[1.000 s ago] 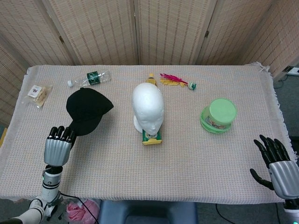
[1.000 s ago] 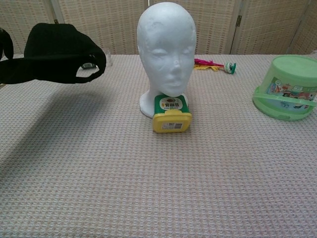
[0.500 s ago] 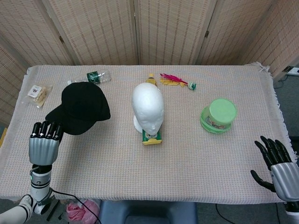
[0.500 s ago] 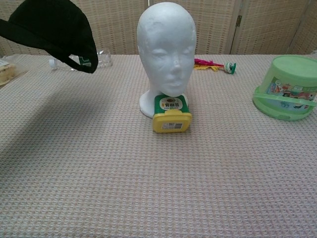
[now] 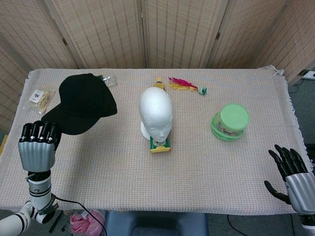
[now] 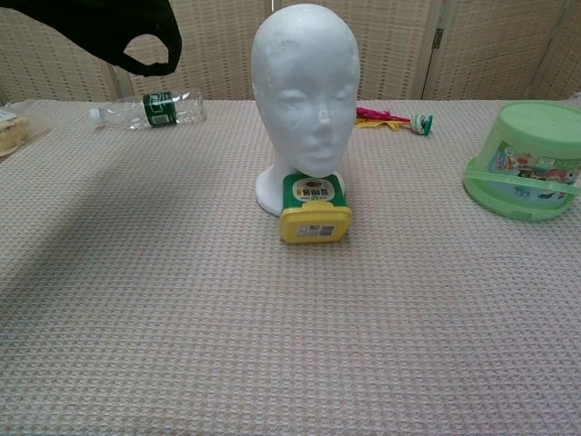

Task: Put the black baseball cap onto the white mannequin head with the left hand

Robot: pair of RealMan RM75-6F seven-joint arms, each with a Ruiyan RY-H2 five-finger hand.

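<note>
The black baseball cap [image 5: 83,102] hangs in the air left of the white mannequin head [image 5: 156,112], held by its brim in my left hand [image 5: 37,145]. In the chest view only the cap's rear strap and lower edge [image 6: 127,32] show at the top left, above table level. The mannequin head [image 6: 307,95] stands upright at the table's middle, facing me. My right hand [image 5: 294,177] hovers at the near right corner with fingers spread and nothing in it.
A yellow-green box [image 5: 159,144] lies against the mannequin's base. A green lidded tub [image 5: 230,121] sits to the right. A plastic bottle [image 6: 150,106], a snack packet [image 5: 38,97] and a pink feathered toy [image 5: 186,85] lie along the far side.
My left hand has lifted the cap higher; in the chest view the cap rose from table-side level to the frame's top edge. The right hand stayed put.
</note>
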